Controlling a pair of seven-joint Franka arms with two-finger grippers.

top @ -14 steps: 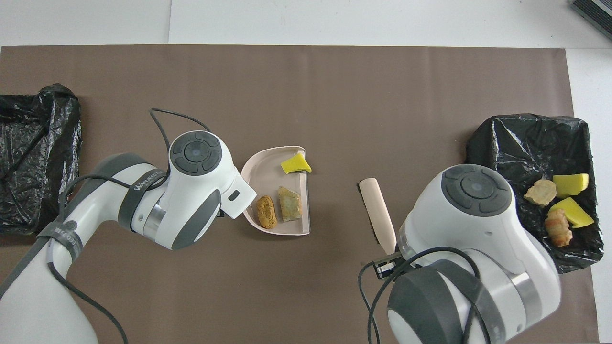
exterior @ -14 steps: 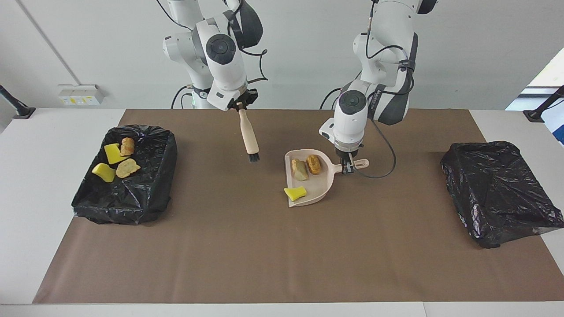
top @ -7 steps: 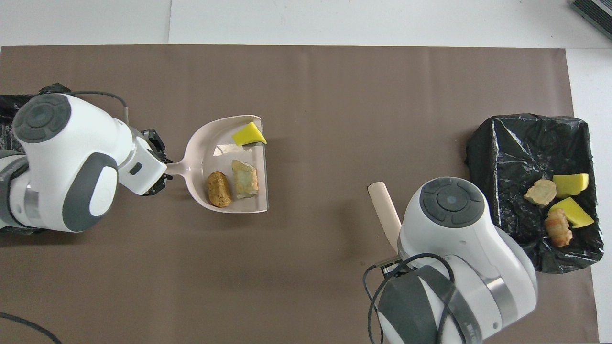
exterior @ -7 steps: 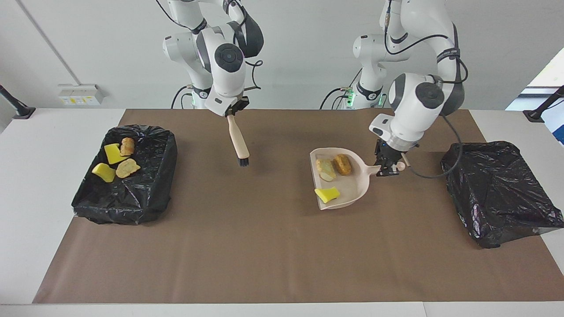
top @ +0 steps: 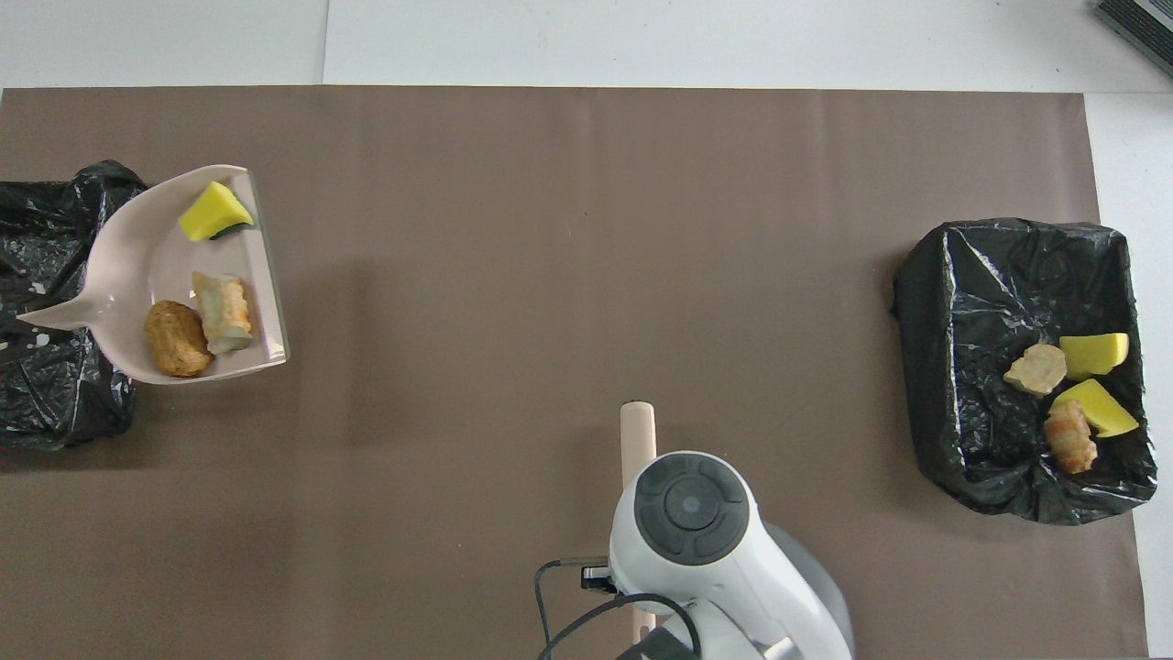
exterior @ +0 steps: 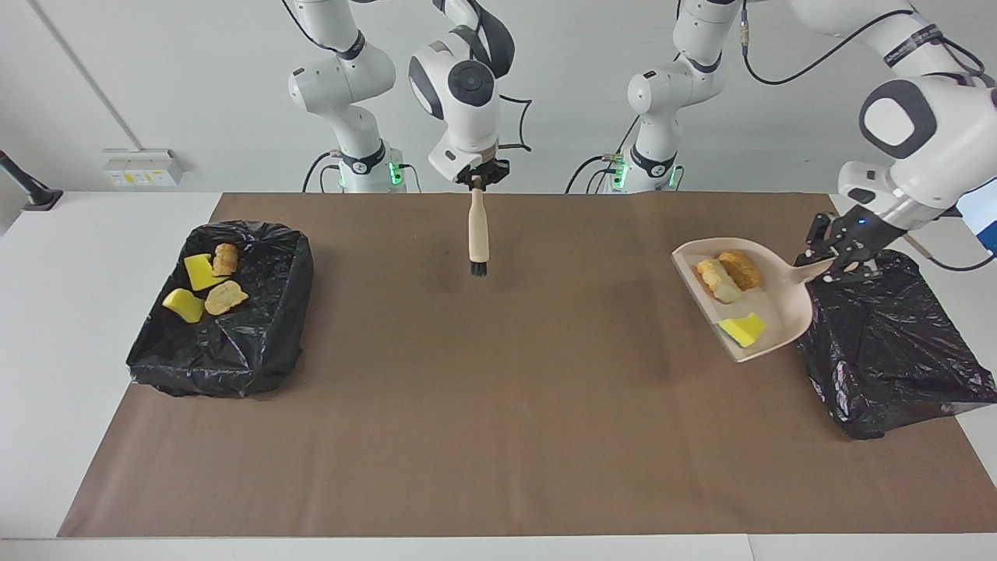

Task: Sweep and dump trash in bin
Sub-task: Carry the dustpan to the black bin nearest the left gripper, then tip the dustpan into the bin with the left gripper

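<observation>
The left gripper (exterior: pixel 843 265) grips the pink dustpan (exterior: pixel 779 312), carrying three trash chunks (exterior: pixel 724 278), over a black bin (exterior: pixel 896 351); the right gripper (exterior: pixel 477 183) clamps the brush (exterior: pixel 477 234).

Bright, even light, soft shadows on the brown mat (exterior: pixel 467 389), sharp focus.
</observation>
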